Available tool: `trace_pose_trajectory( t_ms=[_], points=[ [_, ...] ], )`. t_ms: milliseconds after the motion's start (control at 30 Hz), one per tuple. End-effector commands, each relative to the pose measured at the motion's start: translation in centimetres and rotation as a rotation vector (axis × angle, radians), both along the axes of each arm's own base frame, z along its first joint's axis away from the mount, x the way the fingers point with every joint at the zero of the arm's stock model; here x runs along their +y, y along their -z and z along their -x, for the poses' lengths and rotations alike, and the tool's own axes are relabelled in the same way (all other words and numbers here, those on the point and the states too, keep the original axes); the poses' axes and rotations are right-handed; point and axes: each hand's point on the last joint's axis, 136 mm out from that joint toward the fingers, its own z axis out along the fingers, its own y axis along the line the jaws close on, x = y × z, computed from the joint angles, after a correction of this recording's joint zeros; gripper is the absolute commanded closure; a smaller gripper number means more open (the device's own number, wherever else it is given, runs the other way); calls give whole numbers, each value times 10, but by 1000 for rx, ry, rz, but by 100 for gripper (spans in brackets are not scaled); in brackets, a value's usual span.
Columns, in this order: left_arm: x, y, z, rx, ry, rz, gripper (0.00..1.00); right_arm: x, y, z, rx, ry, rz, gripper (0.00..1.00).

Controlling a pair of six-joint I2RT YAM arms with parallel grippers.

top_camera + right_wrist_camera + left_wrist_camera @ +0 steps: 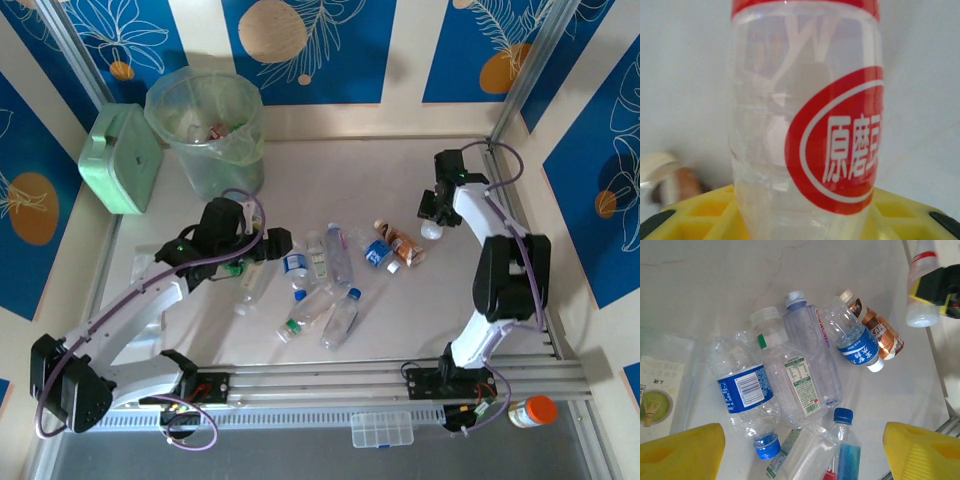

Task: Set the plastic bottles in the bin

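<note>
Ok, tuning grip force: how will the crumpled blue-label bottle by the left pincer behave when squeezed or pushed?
The crumpled blue-label bottle looks empty and dented, so probably light and soft under a squeeze. It lies on its side touching the green-label bottle, so a push may roll it or nudge that neighbour. Its smooth clear plastic could slip.

Clear plastic bottles [340,255] with blue caps lie jumbled mid-bench, one brownish bottle [405,245] among them; a red-labelled clear bottle [805,125] is clamped in the right tool [432,214]. The tall round translucent pale-green bin [215,165] stands upright far-left, with bottles inside
</note>
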Motion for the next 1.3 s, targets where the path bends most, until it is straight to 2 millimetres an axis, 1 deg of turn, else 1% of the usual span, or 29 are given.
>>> trace_pose_trajectory(
  t_ms=[0,100,200,267,333,400,467,533,633,700,733,800,867,967,1067,1100,1200,1267],
  points=[
    [8,-35,-4,-83,-38,36,17,23,-56,-3,-189,-45,-45,53],
    [7,-52,-1,-136,-33,81,17,57,-90,5,-304,-143,-160,53],
    [4,-72,5,-208,-5,142,16,95,-125,22,-402,-274,-315,53],
    [-4,-91,11,-268,55,201,15,117,-146,40,-460,-363,-402,53],
    [-13,-110,17,-326,120,263,15,138,-163,60,-497,-462,-484,53],
    [-21,-127,23,-374,182,320,15,156,-172,81,-504,-545,-545,53],
    [-28,-142,27,-420,231,366,15,176,-179,106,-500,-654,-615,53],
    [-34,-152,29,-446,265,407,15,191,-182,129,-493,-734,-650,53],
    [-43,-161,27,-439,291,469,16,209,-185,161,-489,-843,-692,54],
    [-53,-168,28,-439,329,522,16,217,-185,177,-487,-894,-712,54],
    [-60,-174,33,-443,366,555,16,219,-184,184,-486,-909,-718,54],
    [-72,-187,41,-462,429,617,15,222,-183,193,-486,-928,-735,54],
    [-85,-192,49,-480,474,639,12,225,-183,200,-489,-945,-754,54],
    [-104,-183,52,-458,510,612,11,228,-184,208,-499,-969,-768,54],
    [-116,-170,43,-423,479,599,10,232,-186,214,-510,-1003,-775,54],
    [-119,-169,43,-422,473,612,10,233,-186,215,-512,-1009,-776,54],
    [-134,-175,52,-437,511,676,10,234,-185,214,-514,-1008,-775,54],
    [-146,-177,60,-435,557,703,14,234,-184,212,-514,-994,-771,54]
  ],
)
